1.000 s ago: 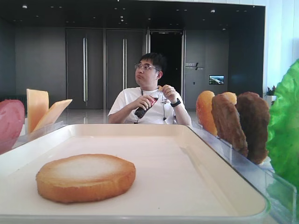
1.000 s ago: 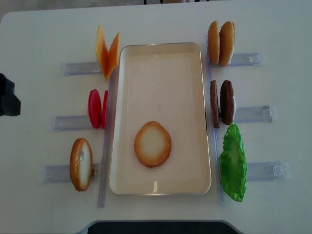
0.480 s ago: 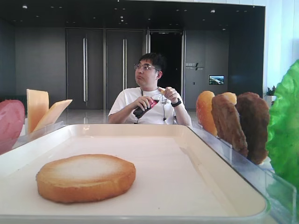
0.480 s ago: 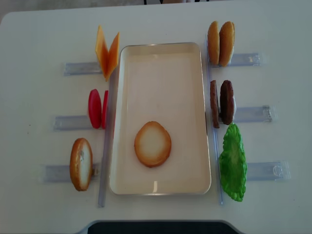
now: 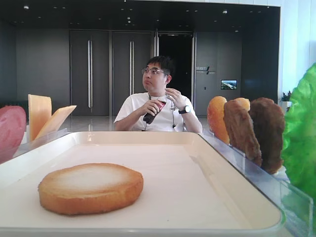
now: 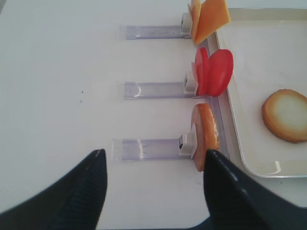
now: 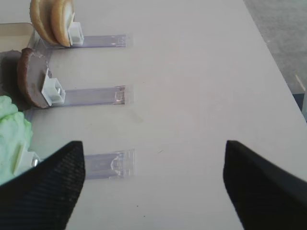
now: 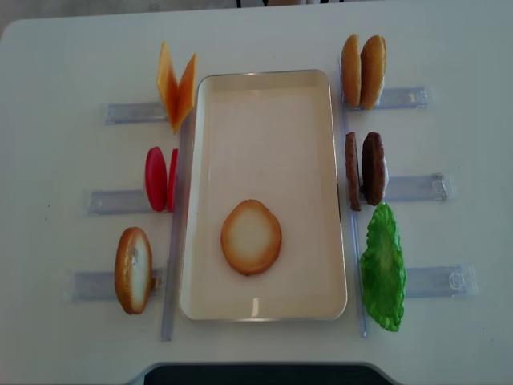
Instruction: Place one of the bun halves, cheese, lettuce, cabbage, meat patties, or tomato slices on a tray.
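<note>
No readable text, label or number anywhere.

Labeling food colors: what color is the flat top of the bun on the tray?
Pale whitish center, golden-brown rim: bun on the tray. Clearest in the overhead view.

Cream-white tray (image 8: 321, 160), golden bun half (image 8: 251, 237) with pale face, yellow-orange cheese (image 8: 175, 90), red tomato slices (image 8: 159, 178), dark brown patties (image 8: 365, 169), bright green lettuce (image 8: 382, 269), white counter (image 8: 64, 64).

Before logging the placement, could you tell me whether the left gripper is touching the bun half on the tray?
Apart. In the left wrist view the left gripper hangs open over bare table, well clear of the bun half lying on the tray.
</note>
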{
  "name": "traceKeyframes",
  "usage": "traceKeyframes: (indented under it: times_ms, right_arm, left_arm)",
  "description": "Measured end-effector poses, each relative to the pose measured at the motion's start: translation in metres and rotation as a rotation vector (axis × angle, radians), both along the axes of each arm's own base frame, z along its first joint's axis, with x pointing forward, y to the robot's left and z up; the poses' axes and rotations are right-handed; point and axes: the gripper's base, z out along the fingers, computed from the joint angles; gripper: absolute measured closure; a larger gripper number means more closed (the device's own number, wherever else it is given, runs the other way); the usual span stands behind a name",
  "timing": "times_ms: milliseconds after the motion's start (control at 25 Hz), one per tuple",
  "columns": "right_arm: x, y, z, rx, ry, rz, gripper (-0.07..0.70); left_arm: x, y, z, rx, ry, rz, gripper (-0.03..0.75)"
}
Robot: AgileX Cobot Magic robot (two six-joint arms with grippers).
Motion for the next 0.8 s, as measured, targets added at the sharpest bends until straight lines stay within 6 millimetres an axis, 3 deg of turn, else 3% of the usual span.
traceKeyframes:
  times_ms: [480, 800]
  right_arm:
    - [0.0, 0.0, 0.0, 0.0, 0.0, 0.0, 0.043]
    - [0.0, 0.0, 0.0, 0.0, 0.0, 0.0, 0.043]
  left_arm:
    - [-0.03, -0.007, -0.025, -0.006, -0.149, -0.041, 0.231]
    - [-0.025, -0.009, -0.034, -0.011, -0.122, -0.063, 0.231]
